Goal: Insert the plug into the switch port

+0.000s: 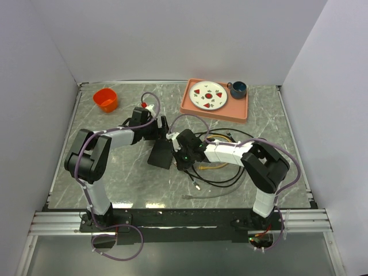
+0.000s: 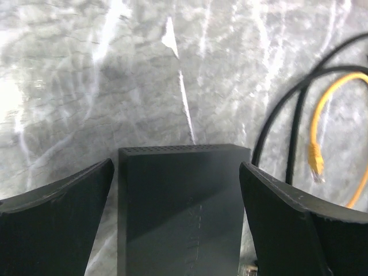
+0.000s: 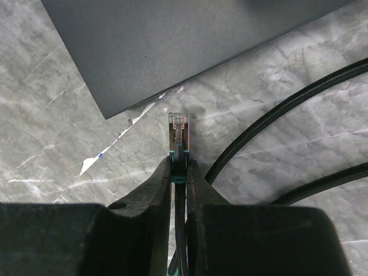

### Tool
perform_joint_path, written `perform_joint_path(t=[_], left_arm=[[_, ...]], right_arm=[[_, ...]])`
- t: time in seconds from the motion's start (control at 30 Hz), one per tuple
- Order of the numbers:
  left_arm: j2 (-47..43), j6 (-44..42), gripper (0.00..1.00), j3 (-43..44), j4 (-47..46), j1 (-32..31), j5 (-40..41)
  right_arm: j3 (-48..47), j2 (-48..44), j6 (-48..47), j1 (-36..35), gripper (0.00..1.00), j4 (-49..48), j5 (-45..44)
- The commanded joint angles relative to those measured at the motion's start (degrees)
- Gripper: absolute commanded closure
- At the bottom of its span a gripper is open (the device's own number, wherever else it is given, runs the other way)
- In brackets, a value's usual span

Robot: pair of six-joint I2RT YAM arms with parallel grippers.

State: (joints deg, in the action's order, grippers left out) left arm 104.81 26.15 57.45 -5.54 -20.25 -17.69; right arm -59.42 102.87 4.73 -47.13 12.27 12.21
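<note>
The flat matte-black switch box point(image 1: 161, 155) lies on the marble table. Its port is not visible in any view. My left gripper point(image 1: 159, 137) is open and straddles the box's far end; in the left wrist view the box point(image 2: 181, 207) lies between the two spread fingers point(image 2: 57, 224), with a thin gap showing on the left side. My right gripper point(image 3: 179, 164) is shut on the plug point(image 3: 178, 126), which has a clear tip, a teal boot and a black braided cable. The plug tip points at the box's near edge point(image 3: 155, 98), a short gap away. In the top view this gripper point(image 1: 180, 153) is just right of the box.
A coil of black cables point(image 1: 224, 172) and a yellow cable point(image 2: 315, 155) lie right of the box. A salmon-pink tray point(image 1: 187, 106) with a plate and a blue mug point(image 1: 238, 88) stands at the back. An orange cup point(image 1: 106, 99) is at the back left.
</note>
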Motion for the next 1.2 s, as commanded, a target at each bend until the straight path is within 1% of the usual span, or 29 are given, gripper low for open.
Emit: perform_joint_path(t=[0.0,0.07,0.17,0.37,0.5,0.53,0.63,0.93,1.17], left_arm=[[-0.75,0.83,0.01,-0.06,8.79,-0.49,11.26],[-2.59,1.79,0.01,-1.20,10.19,-0.40,15.21],[-4.96,2.85,0.03,-3.22,10.90,-0.32,17.51],[-9.19,3.91,0.03,-8.31,9.85,-0.23,17.52],[-9.98,3.91,0.02,-11.22,5.98,-0.23,10.77],[-9.81,4.08,0.01,-11.92,3.63,-0.32,8.49],[-9.63,5.13,0.01,-13.15,1.86,-0.40,6.10],[-9.63,6.54,0.01,-14.73,0.62,-0.84,3.98],[-9.80,7.59,0.04,-16.67,-0.79,-1.63,2.31]], right_arm=[[-2.28,2.51,-1.39,-1.37,1.00,3.28,-3.33],[-2.63,2.95,-1.65,-2.17,1.00,3.46,-3.85],[-2.28,2.95,-1.48,-3.14,1.00,2.85,-4.03],[-2.81,2.78,-2.80,-3.49,1.00,3.02,-4.30],[-3.51,3.39,-3.15,-3.93,1.00,3.10,-3.77],[-4.29,3.65,-3.32,-4.10,1.00,3.37,-3.86],[-5.09,4.27,-3.41,-4.63,1.00,3.63,-3.86],[-7.20,5.23,-2.89,-5.86,1.00,3.81,-4.12],[-8.17,5.15,-2.53,-6.04,1.00,3.20,-4.30]])
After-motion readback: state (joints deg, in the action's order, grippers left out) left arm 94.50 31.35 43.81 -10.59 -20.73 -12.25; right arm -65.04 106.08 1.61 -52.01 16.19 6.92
